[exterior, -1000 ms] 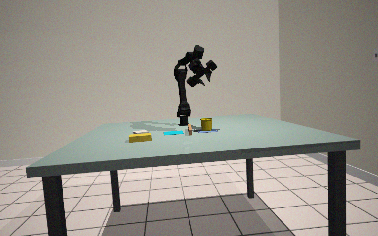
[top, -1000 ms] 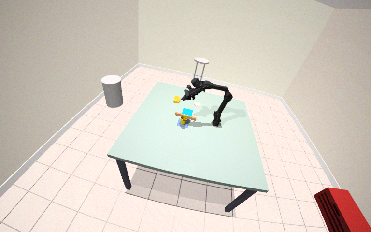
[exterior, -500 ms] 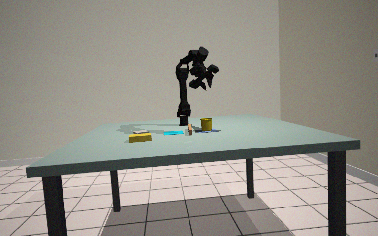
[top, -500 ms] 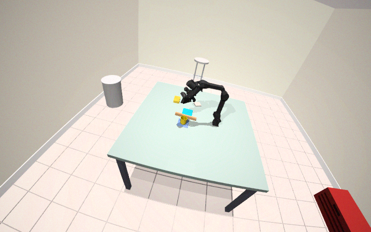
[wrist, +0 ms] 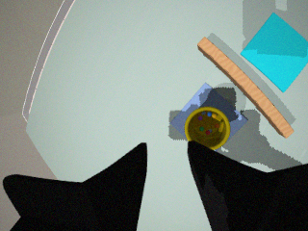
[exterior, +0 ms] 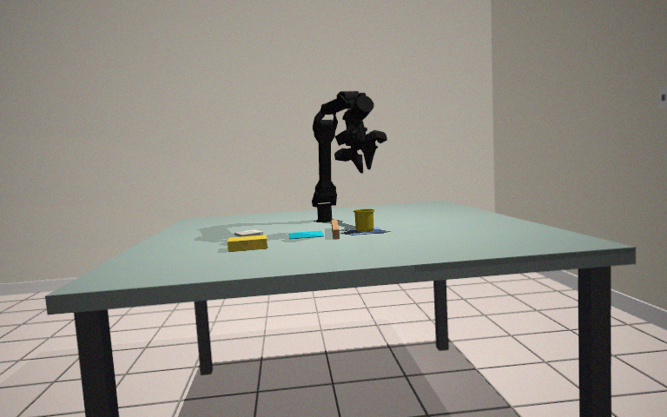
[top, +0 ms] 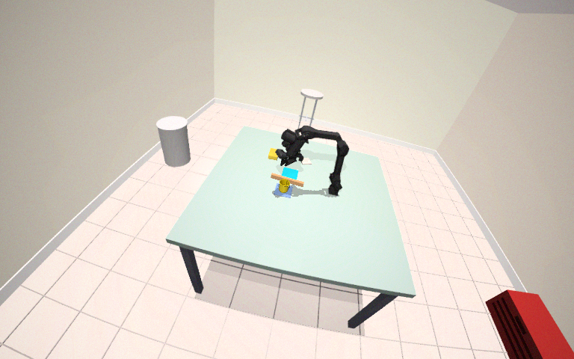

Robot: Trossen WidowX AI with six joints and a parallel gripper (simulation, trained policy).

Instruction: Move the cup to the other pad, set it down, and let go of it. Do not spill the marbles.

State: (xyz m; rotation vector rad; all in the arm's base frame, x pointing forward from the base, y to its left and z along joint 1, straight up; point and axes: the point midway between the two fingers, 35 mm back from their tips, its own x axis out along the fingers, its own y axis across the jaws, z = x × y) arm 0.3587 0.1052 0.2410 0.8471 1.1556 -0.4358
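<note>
A yellow cup [top: 284, 186] [exterior: 364, 221] [wrist: 204, 138] stands upright on the blue pad [top: 276, 193] [exterior: 377, 231] [wrist: 192, 105]. Several small coloured marbles [wrist: 208, 131] lie inside it. The cyan pad [top: 290, 173] [exterior: 306, 235] [wrist: 276, 63] is bare, on the other side of a wooden bar. My gripper [top: 285, 164] [exterior: 365, 170] [wrist: 166, 147] is partly open with nothing between the fingers. It points downward, high above the table and apart from the cup. In the wrist view the right fingertip overlaps the cup's lower rim.
The wooden bar [top: 296, 182] [exterior: 335, 229] [wrist: 245, 87] stands between the two pads. A yellow block [top: 273, 154] [exterior: 247, 243] and a flat whitish piece [top: 306, 161] [exterior: 248, 232] lie beyond the cyan pad. A grey bin [top: 176, 143] stands on the floor beside the table.
</note>
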